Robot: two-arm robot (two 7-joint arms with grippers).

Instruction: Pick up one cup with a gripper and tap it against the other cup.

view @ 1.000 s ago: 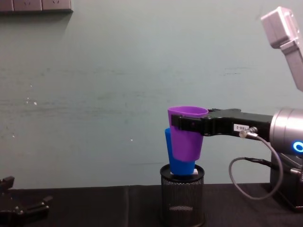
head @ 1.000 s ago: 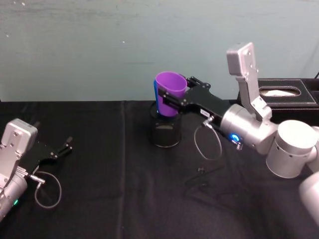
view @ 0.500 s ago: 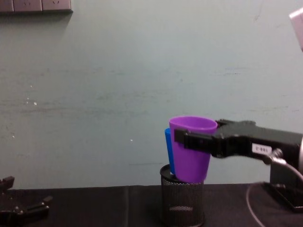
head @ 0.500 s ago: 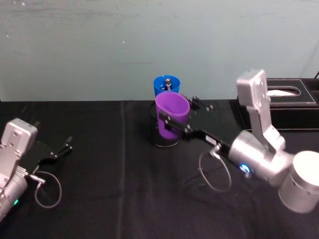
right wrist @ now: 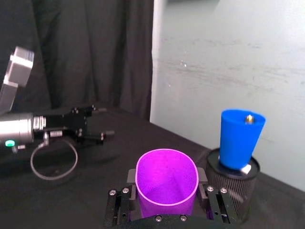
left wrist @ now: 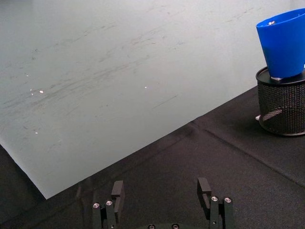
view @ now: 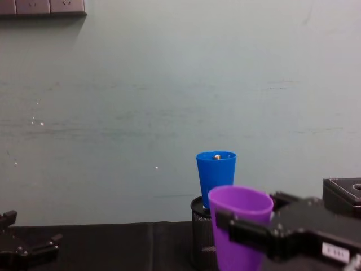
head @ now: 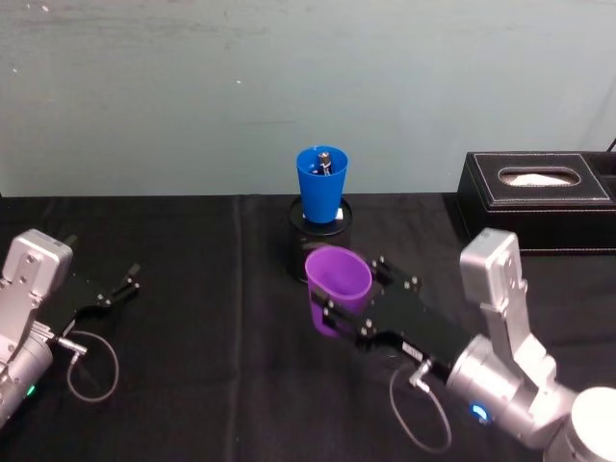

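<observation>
Right claw [head: 348,310] pinches purple cup [head: 337,289], upright, apparently clear of blue cup [head: 321,183] on mesh holder [left wrist: 282,107]. Left claw [left wrist: 162,193] spread, parked on counter [head: 192,289].

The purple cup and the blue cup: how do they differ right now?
The purple cup is clamped in the right gripper, nearer the robot; the blue cup stands free on the black mesh holder by the wall. The purple cup tilts slightly; the blue cup stands upright. They are apart, not touching. Both are smooth, handleless tapered tumblers of similar size.
</observation>
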